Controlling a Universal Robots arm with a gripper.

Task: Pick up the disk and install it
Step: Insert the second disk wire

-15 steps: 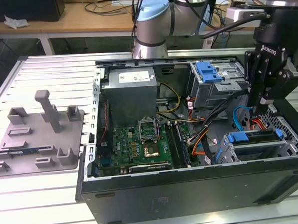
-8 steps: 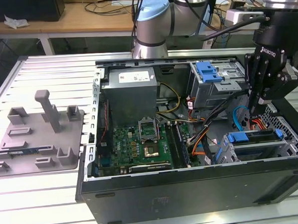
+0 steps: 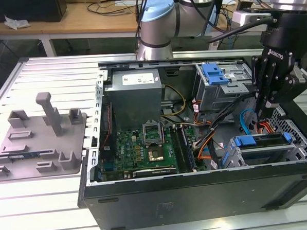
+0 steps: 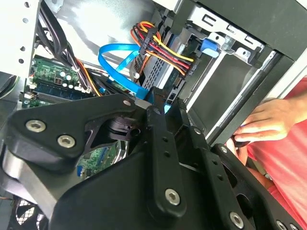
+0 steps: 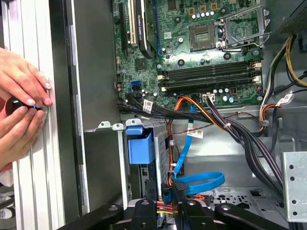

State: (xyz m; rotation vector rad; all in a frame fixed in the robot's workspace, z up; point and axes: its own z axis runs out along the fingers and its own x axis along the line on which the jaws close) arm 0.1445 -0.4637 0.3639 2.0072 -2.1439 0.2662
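The black pincer [image 4: 160, 103] fills the foreground in the second wrist view, its linkages and screws close to the lens and its tips only partly closed; in the first wrist view [image 5: 173, 186] the same tips sit just over a looped blue data cable [image 5: 199, 182]. In the exterior view the pincer [image 3: 260, 114] hangs from the arm [image 3: 156, 22] inside the open computer case [image 3: 199, 192], above the drive cage at the case's front corner on the exterior view's right. The disk [image 3: 260, 146] already sits in that cage, its blue bracket showing along the top edge and its metal body lying flat just below the fingertips, apart from them. In the first wrist view the disk [image 5: 143, 146] shows end-on as a blue bracket in the bay, and in the second wrist view the red, yellow and black power wires [image 4: 163, 50] run into its connector end. Further out, the green motherboard [image 3: 145, 146] lies on the case floor, with the grey power-supply box [image 3: 134, 95] at the case's far edge and a second blue clip [image 3: 214, 73] on the upper bay. A person's hands [image 5: 21, 110] rest on the ribbed metal worktop [image 3: 53, 68] against the case's outer wall, holding a small dark object. A grey fixture tray [image 3: 41, 139] stands near the worktop's edge on the exterior view's left.
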